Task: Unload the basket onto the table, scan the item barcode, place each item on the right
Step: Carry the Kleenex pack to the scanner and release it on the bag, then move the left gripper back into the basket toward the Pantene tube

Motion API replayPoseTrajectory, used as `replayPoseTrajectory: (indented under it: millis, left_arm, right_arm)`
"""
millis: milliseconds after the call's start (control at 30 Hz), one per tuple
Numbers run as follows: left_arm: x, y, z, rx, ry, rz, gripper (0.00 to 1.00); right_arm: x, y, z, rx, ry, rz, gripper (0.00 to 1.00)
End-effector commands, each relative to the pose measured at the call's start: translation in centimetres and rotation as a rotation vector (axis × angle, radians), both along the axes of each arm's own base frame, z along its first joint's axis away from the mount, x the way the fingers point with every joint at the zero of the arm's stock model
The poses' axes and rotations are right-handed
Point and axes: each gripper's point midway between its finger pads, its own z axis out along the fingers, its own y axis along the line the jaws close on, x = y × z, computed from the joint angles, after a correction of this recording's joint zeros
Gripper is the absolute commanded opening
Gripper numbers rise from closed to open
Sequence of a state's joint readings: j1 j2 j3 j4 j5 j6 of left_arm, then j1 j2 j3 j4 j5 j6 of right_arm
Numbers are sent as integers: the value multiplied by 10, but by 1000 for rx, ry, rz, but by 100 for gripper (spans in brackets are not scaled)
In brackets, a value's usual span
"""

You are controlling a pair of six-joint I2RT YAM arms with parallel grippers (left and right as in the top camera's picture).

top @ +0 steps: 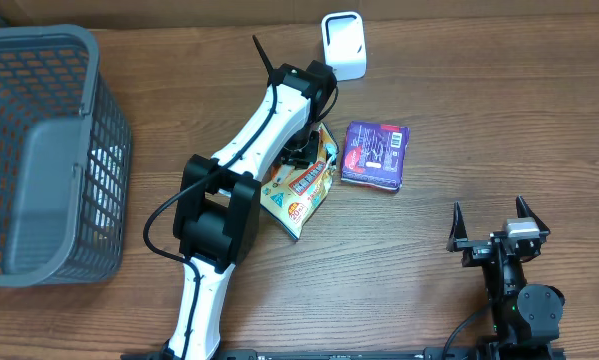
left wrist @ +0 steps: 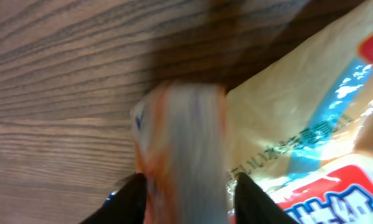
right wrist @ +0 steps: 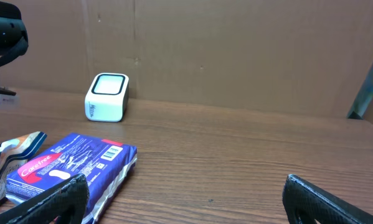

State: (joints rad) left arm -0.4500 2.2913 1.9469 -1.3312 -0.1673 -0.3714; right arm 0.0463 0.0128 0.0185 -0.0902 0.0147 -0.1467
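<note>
Step in hand: handling of the item ahead of presentation to the scanner [top: 344, 45]. The snack bag [top: 304, 190] lies flat on the worktop [top: 399, 300], below the scanner and just beside a purple packet [top: 375, 153]. The left arm reaches over the snack bag's upper end. In the left wrist view the left claw [left wrist: 185, 200] straddles a small orange-and-white packet, with one dark finger on each side of it. The small packet is blurred, so it cannot be told whether the jaws are clamped on it or standing free of it. The right claw [top: 490, 218] is parked at the near right of the worktop, fully released, with nothing between its fingers. No barcode is legible on the snack bag in any view, and the side that carries it cannot be determined. The next move probably calls for letting go of the small packet, if it is held, and moving the left arm away. A thin film edge is likely to slip or fold, so the hold should be verified before lifting.
</note>
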Motion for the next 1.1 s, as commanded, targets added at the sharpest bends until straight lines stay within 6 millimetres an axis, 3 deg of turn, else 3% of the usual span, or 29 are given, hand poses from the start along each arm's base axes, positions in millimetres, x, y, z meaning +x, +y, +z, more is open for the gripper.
replayPoseTrajectory:
  millis: [0,433,633,733,867,967,1067]
  left_arm:
    - [0,-6,-3,-33,5,17,40]
    - [-4,-64,-5,-300,39,2,39]
    - [1,-62,6,-301,26,-49,42]
    - [12,-52,34,-310,5,-42,48]
    - [34,-38,98,-346,-90,-31,57]
    - [48,-25,150,-384,-201,-10,77]
    - [53,-7,198,-425,-307,14,84]
  right_arm:
    - [0,0,-1,-4,-6,-1,100]
    - [0,0,-1,-4,-6,-1,100]
    - [0,0,-1,-4,-6,-1,100]
    - [0,0,-1,-4,-6,-1,100]
    - [0,0,-1,-4,-6,-1,100]
    - [0,0,-1,-4,-6,-1,100]
    - [0,0,-1,-4,-6,-1,100]
